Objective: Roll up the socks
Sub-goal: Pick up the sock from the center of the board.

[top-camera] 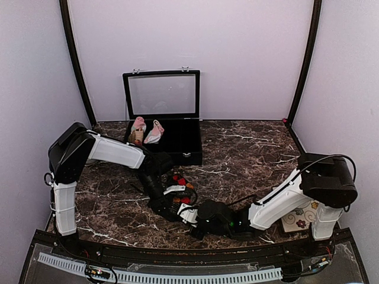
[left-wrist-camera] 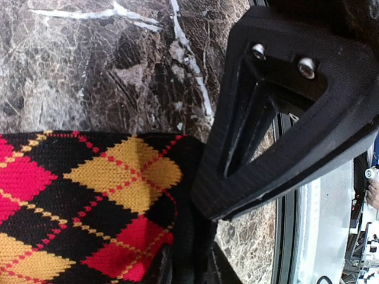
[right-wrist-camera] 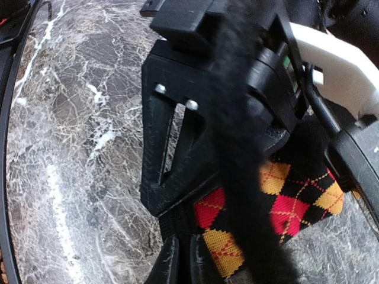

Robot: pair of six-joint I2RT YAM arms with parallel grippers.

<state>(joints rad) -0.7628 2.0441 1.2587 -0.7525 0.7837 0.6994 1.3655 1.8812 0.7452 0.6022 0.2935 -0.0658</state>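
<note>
The black argyle sock [top-camera: 180, 183] with red and yellow diamonds lies at the table's front middle, between both grippers. In the left wrist view the sock [left-wrist-camera: 89, 201] fills the lower left, and my left gripper [left-wrist-camera: 185, 269] is shut on its black edge. My right gripper [right-wrist-camera: 190, 263] is shut on the same sock [right-wrist-camera: 296, 204]. The two grippers meet closely: left gripper [top-camera: 176, 204], right gripper [top-camera: 192, 218]. The pink sock [top-camera: 156, 132] lies in the black case at the back.
An open black case [top-camera: 188, 155] with a raised glass lid [top-camera: 161, 94] stands at the back centre. A pink-topped upright roll [top-camera: 137, 131] stands inside it. A white flowered card [top-camera: 299, 219] lies by the right arm's base. Walls close both sides.
</note>
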